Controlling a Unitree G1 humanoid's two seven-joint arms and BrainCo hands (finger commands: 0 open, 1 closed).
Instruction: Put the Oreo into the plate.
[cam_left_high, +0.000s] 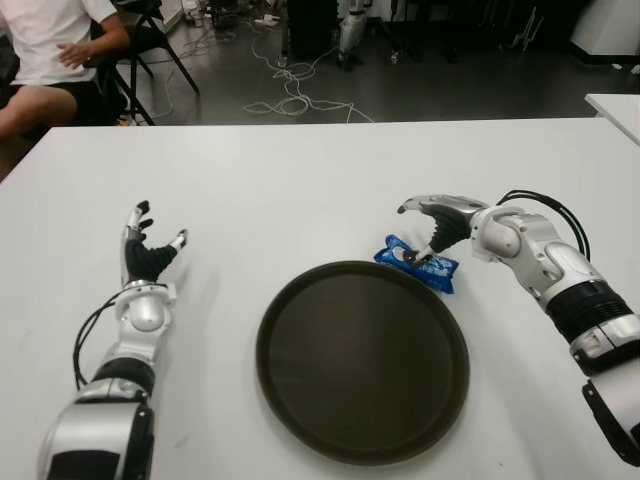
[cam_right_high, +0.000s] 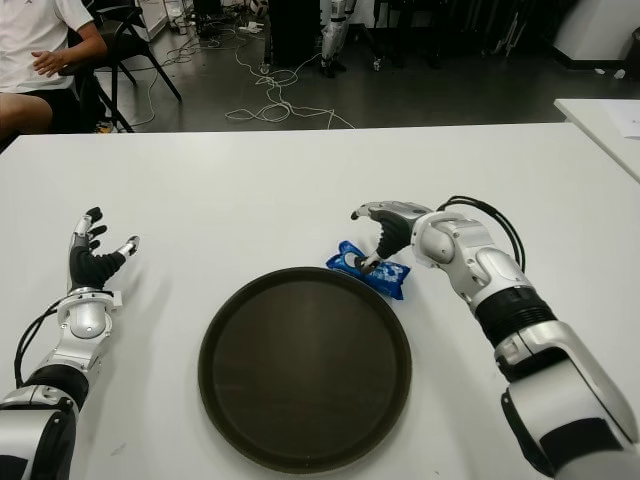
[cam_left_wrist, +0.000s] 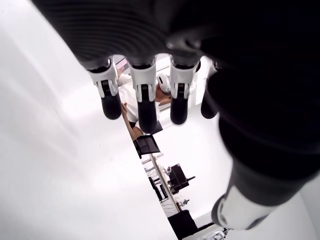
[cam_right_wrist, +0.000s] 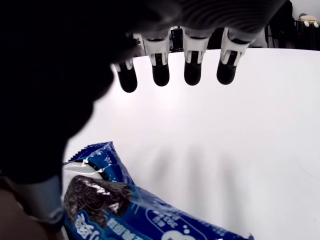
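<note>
1. While the plate (cam_left_high: 362, 362) holds nothing, the Oreo (cam_left_high: 417, 264), a blue pack, lies on the table (cam_left_high: 300, 180) just beside the plate's far right rim; whether pack and rim touch, cannot tell.
2. Right hand (cam_left_high: 436, 222) is directly over the pack. Thumb reaches down to the wrapper's top and looks to touch it in the eye views.
3. Right wrist view: four fingers (cam_right_wrist: 193, 70) extended and spread, pointing away over bare table, well clear of the pack (cam_right_wrist: 131, 208). Nothing is pinched between thumb and fingers, so no grasp, hand open.
4. Pack lies flat, its long side running along the plate rim; a cookie print shows on the wrapper.
5. Plate is dark, round, shallow, centred on the near half of the table.
6. Left hand (cam_left_high: 148, 252) shows well left of the plate, palm facing inward, fingers (cam_left_wrist: 145, 97) straight and spread, holding nothing.
7. Far left, beyond the table: a seated person (cam_left_high: 50, 55) in a white shirt, on a chair (cam_left_high: 150, 40).
8. Cables (cam_left_high: 290, 95) lie on the floor behind the table.
</note>
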